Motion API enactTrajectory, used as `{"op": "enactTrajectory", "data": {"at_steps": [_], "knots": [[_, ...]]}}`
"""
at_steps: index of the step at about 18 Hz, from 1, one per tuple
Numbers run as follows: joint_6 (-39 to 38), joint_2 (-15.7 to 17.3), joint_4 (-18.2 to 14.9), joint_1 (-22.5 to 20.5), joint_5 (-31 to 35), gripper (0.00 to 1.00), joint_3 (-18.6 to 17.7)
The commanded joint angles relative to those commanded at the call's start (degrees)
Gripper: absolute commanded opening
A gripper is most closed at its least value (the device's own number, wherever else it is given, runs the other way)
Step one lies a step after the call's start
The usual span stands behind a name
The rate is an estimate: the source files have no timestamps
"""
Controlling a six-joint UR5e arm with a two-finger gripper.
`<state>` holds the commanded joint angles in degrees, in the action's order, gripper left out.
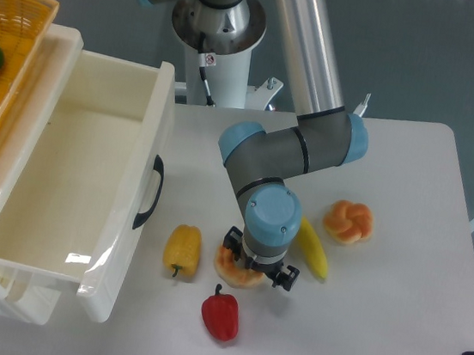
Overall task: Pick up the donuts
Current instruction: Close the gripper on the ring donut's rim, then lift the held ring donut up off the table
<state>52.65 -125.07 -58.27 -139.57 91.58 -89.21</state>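
The donut [227,270] is a tan-orange ring with pale glaze, lying on the white table between the yellow pepper and the arm's wrist. Only its left and front rim shows; the rest is hidden under the gripper. My gripper [257,269] points straight down right over the donut, with its jaws open. One finger stands at the donut's left side and the other past its right edge. It holds nothing.
A yellow pepper [182,250] lies left of the donut and a red pepper [220,314] in front of it. A yellow banana-like toy [313,249] and an orange twisted bun [348,221] lie to the right. An open white drawer [120,215] stands at the left, with a wicker basket [12,37] behind.
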Motion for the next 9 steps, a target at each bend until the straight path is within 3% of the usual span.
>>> {"op": "enactTrajectory", "data": {"at_steps": [2, 7, 9], "knots": [[0.0, 0.0, 0.0, 0.0, 0.0, 0.42, 0.09], [0.09, 0.09, -0.09, -0.26, -1.4, 0.0, 0.44], [0.09, 0.26, -0.17, -0.44, -2.55, 0.0, 0.53]]}}
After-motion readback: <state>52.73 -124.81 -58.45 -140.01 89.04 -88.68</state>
